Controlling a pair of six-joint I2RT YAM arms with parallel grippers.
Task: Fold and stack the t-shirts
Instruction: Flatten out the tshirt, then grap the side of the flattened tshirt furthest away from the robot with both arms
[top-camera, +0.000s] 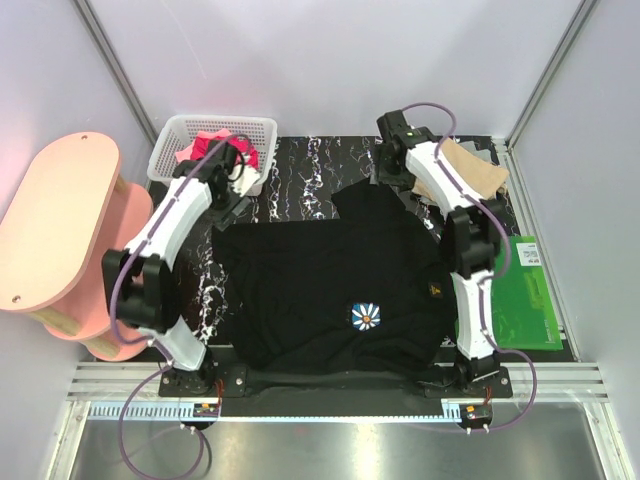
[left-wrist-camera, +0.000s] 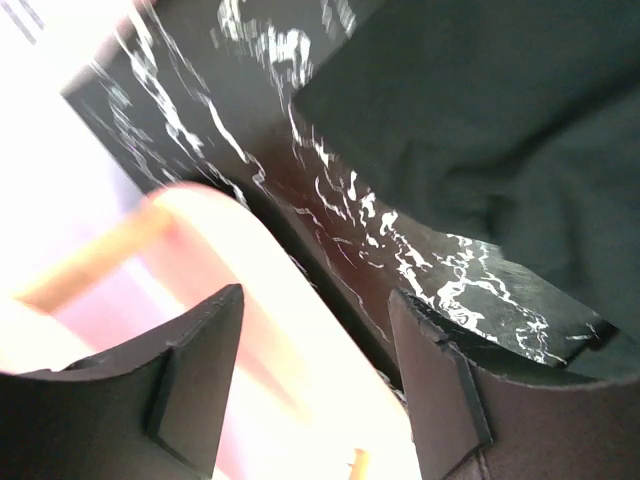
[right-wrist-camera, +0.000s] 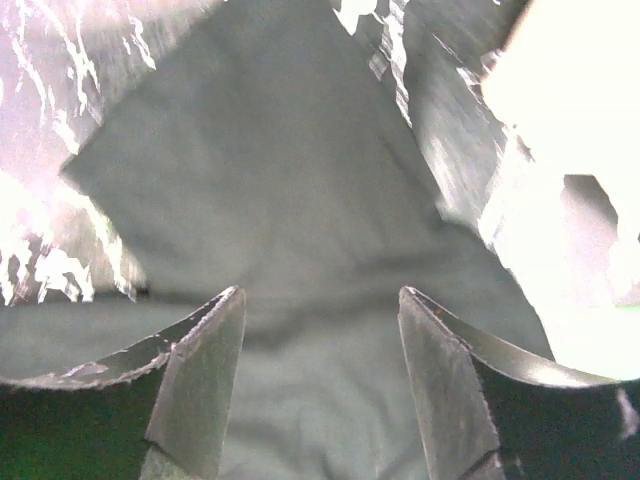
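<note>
Your right end effector (right-wrist-camera: 320, 300), wide and empty, hangs over the topmost sleeve of the black t-shirt (top-camera: 330, 270) spread mid-frame on the worktop (top-camera: 300, 160), nearer it than the equally open left end effector (left-wrist-camera: 315, 295).

**No legible lettering in any view**

No word or number can be read in any of the three views. In the top view, the black t-shirt (top-camera: 330, 270) carries a blue-and-white daisy print (top-camera: 366, 317) just right of the frame's centre. A tiny yellowish mark (top-camera: 435, 290) further right is too small to make out. The green board (top-camera: 520, 300) at the right edge bears a white label (top-camera: 528, 252), its print illegible.
</note>
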